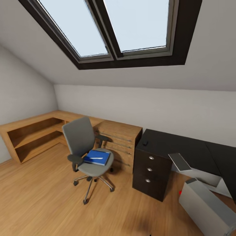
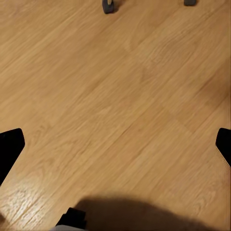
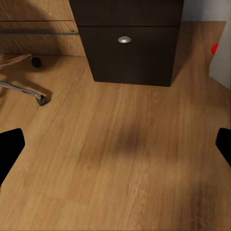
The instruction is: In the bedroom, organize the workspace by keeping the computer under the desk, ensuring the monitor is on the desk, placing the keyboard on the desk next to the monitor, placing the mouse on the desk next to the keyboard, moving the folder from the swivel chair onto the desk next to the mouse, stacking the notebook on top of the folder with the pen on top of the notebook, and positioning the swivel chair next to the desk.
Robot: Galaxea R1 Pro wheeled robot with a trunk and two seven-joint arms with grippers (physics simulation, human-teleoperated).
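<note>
An attic bedroom seen from the head camera: a sloped white ceiling with a dark-framed skylight (image 1: 114,31) above a wooden floor (image 1: 42,200). Low wooden shelving (image 1: 32,134) and a wooden chest of drawers (image 1: 119,142) line the far wall. To the right stands the desk (image 1: 183,150), glossy black, its three-drawer unit (image 1: 151,170) facing the room. The swivel chair (image 1: 86,147) sits on the floor left of the drawers, apart from the desk. The computer (image 1: 205,208) lies tilted on the floor at lower right. The folder (image 1: 97,157), bright blue, rests on the chair seat with the pen (image 1: 96,158) on top. A grey slab, possibly the keyboard (image 1: 180,162), leans at the desk's edge. The mouse (image 1: 145,143) sits on the desk corner.

The right wrist view adds the bottom drawer close up, chair castors and floor; the right gripper (image 3: 115,144) points down, fingers wide apart, empty. The left gripper (image 2: 115,144) likewise hangs over bare floor, spread wide.
</note>
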